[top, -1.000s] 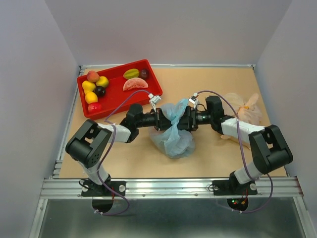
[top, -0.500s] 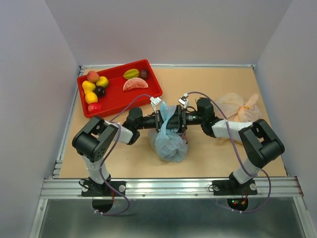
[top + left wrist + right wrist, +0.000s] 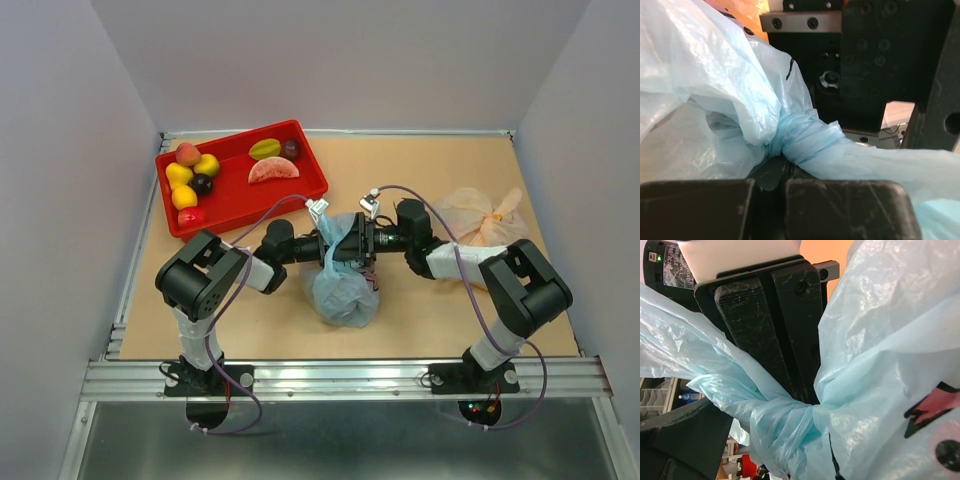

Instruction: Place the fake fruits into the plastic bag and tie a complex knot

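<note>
Here we show the left gripper [image 3: 334,246] clamped on the plastic bag [image 3: 345,292], sitting between both arms; the right gripper [image 3: 358,243] gapes. Should the film slip, we expect the knot [image 3: 799,142] to slacken.

light-blue plastic bag [image 3: 343,290], red tray [image 3: 228,166]

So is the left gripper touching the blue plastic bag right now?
Touching. The left wrist view shows the left gripper, shut, pinching the twisted strip of the plastic bag right at its tips.
</note>
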Robot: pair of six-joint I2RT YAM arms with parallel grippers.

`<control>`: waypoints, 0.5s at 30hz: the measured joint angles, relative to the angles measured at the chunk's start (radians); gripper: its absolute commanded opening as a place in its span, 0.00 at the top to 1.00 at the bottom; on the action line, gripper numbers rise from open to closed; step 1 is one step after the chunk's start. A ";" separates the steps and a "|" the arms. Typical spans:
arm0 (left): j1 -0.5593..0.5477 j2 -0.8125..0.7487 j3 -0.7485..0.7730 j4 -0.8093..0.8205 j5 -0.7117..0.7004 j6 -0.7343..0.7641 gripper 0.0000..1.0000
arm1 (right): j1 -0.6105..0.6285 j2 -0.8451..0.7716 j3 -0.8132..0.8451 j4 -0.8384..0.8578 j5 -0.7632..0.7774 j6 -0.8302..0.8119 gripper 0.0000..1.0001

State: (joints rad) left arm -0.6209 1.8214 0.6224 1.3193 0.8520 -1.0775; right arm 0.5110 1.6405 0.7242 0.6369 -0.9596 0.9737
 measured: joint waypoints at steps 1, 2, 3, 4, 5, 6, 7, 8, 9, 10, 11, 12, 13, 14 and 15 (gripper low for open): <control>0.000 0.001 0.000 0.000 0.000 -0.006 1.00 | 0.003 0.000 -0.003 0.007 0.003 0.004 0.00; 0.000 0.003 0.001 0.000 0.000 -0.015 1.00 | 0.005 -0.001 -0.007 0.020 0.008 0.010 0.00; 0.000 0.006 0.003 0.000 0.000 -0.023 1.00 | 0.005 -0.001 -0.008 0.027 0.013 0.012 0.00; 0.000 0.012 0.009 0.001 0.000 -0.029 1.00 | 0.006 -0.001 -0.008 0.029 0.015 0.014 0.00; 0.000 0.019 0.017 0.001 -0.002 -0.031 1.00 | 0.006 -0.001 -0.008 0.032 0.019 0.015 0.00; 0.001 0.025 0.023 0.001 -0.008 -0.031 1.00 | 0.006 -0.001 -0.008 0.037 0.022 0.014 0.00; 0.001 0.029 0.027 0.001 -0.015 -0.031 1.00 | 0.006 -0.001 -0.008 0.041 0.024 0.013 0.00; 0.003 0.031 0.030 0.000 -0.025 -0.033 1.00 | 0.006 -0.001 -0.008 0.045 0.026 0.012 0.00; 0.005 0.033 0.032 0.000 -0.031 -0.036 1.00 | 0.006 -0.001 -0.008 0.049 0.028 0.011 0.00; 0.008 0.034 0.034 0.001 -0.037 -0.041 1.00 | 0.006 -0.001 -0.008 0.053 0.030 0.010 0.00; 0.011 0.035 0.036 0.001 -0.043 -0.049 1.00 | 0.007 -0.002 -0.009 0.058 0.034 0.010 0.00; 0.015 0.035 0.039 0.001 -0.046 -0.060 1.00 | 0.008 -0.003 -0.014 0.069 0.037 0.010 0.00; 0.018 0.036 0.043 0.000 -0.047 -0.069 1.00 | 0.009 -0.006 -0.023 0.080 0.039 0.011 0.00; 0.021 0.037 0.048 0.000 -0.049 -0.082 1.00 | 0.011 -0.011 -0.031 0.084 0.040 0.014 0.00; 0.023 0.041 0.056 0.000 -0.050 -0.097 1.00 | 0.014 -0.022 -0.049 0.092 0.040 0.014 0.00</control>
State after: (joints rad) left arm -0.5976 1.8626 0.6788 1.3197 0.8024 -1.1748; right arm 0.5255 1.6184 0.6754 0.7284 -0.9195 0.9882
